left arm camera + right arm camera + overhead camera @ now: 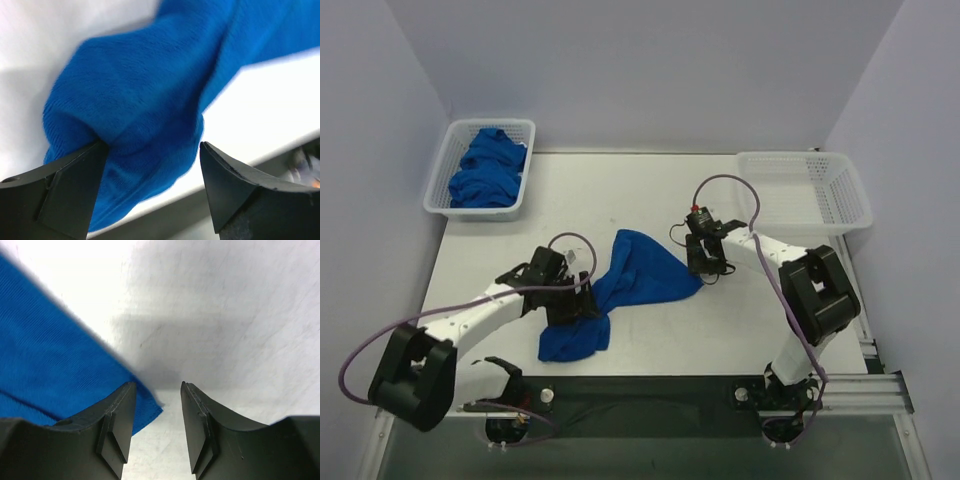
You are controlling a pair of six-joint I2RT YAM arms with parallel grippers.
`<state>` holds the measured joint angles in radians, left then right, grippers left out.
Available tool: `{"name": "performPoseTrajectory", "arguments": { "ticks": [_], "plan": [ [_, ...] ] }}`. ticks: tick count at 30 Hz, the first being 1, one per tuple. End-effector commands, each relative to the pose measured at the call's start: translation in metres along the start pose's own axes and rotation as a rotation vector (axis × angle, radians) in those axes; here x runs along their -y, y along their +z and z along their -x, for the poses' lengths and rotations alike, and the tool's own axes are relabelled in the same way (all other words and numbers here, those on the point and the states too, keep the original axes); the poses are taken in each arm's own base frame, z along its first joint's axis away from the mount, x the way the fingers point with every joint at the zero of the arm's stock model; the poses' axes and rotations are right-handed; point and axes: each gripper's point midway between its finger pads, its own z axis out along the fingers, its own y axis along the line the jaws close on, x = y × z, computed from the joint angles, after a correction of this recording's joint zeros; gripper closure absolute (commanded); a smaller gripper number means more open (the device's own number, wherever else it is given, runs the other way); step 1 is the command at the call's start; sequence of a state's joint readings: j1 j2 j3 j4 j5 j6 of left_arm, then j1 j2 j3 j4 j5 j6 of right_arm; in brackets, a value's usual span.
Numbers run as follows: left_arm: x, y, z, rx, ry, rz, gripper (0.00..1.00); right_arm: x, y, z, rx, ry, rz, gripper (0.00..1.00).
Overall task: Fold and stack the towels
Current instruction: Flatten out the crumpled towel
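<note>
1. A white mesh basket is seen at the far left corner of the table. Crumpled royal-blue towels are held in it.
2. The left gripper is lowered onto the near left part of a single blue towel lying loose on the table. In the left wrist view, its jaws are seen standing wide. A bunched fold of the towel is placed between them. One finger is touched by the cloth; a gap is left before the other finger. The fold is not clamped.
3. The loose towel is spread diagonally across the middle of the table, between the two grippers. It is bunched at its near end and flatter at its far end.
4. The right gripper is set low at the towel's right edge. In the right wrist view, its jaws are seen partly apart, with a corner of the towel between them. This corner is seen just beside one finger. Nothing is gripped.
5. A second white mesh basket is seen at the far right corner.
</note>
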<state>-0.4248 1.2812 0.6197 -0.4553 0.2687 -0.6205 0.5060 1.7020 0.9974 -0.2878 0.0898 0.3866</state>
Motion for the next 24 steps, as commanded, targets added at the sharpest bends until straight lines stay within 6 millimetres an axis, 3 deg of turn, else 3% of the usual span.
{"name": "performPoseTrajectory", "arguments": {
  "ticks": [1, 2, 5, 6, 8, 9, 11, 13, 14, 16, 17, 20, 24],
  "plan": [
    [0.020, -0.018, -0.047, -0.083, -0.136, -0.123, 0.14, 0.008, -0.006, 0.015, -0.002, -0.039, -0.016, 0.58],
    [0.018, -0.024, -0.051, -0.075, -0.150, -0.123, 0.14, 0.007, -0.009, 0.016, 0.002, -0.043, -0.008, 0.58],
    [0.030, -0.050, -0.034, 0.043, -0.130, -0.160, 0.14, 0.000, -0.022, 0.022, 0.027, -0.043, 0.041, 0.57],
    [0.043, -0.063, -0.020, 0.097, -0.111, -0.187, 0.13, -0.003, -0.026, 0.024, 0.037, -0.041, 0.056, 0.57],
    [0.044, -0.070, 0.000, 0.168, -0.096, -0.149, 0.11, -0.009, -0.038, 0.026, 0.059, -0.041, 0.100, 0.56],
    [0.054, -0.079, 0.019, 0.221, -0.079, -0.154, 0.11, -0.011, -0.042, 0.027, 0.068, -0.039, 0.110, 0.56],
    [0.050, -0.073, 0.046, 0.270, -0.051, -0.080, 0.17, -0.021, -0.053, 0.025, 0.072, -0.031, 0.161, 0.56],
    [0.063, -0.078, 0.078, 0.322, 0.005, -0.081, 0.21, -0.021, -0.059, 0.021, 0.081, -0.023, 0.172, 0.55],
    [0.062, -0.064, 0.091, 0.310, 0.011, -0.049, 0.22, -0.023, -0.061, 0.017, 0.083, -0.022, 0.177, 0.55],
    [0.073, -0.067, 0.127, 0.364, 0.074, -0.034, 0.28, -0.023, -0.065, 0.012, 0.086, -0.022, 0.179, 0.55],
    [0.067, -0.048, 0.136, 0.339, 0.087, 0.017, 0.29, -0.022, -0.066, 0.006, 0.086, -0.024, 0.180, 0.55],
    [0.077, -0.028, 0.169, 0.342, 0.191, 0.054, 0.30, -0.021, -0.069, -0.007, 0.081, -0.026, 0.177, 0.55],
    [0.074, 0.002, 0.191, 0.305, 0.334, 0.115, 0.30, -0.018, -0.072, -0.019, 0.084, -0.025, 0.169, 0.53]
  ]
}}
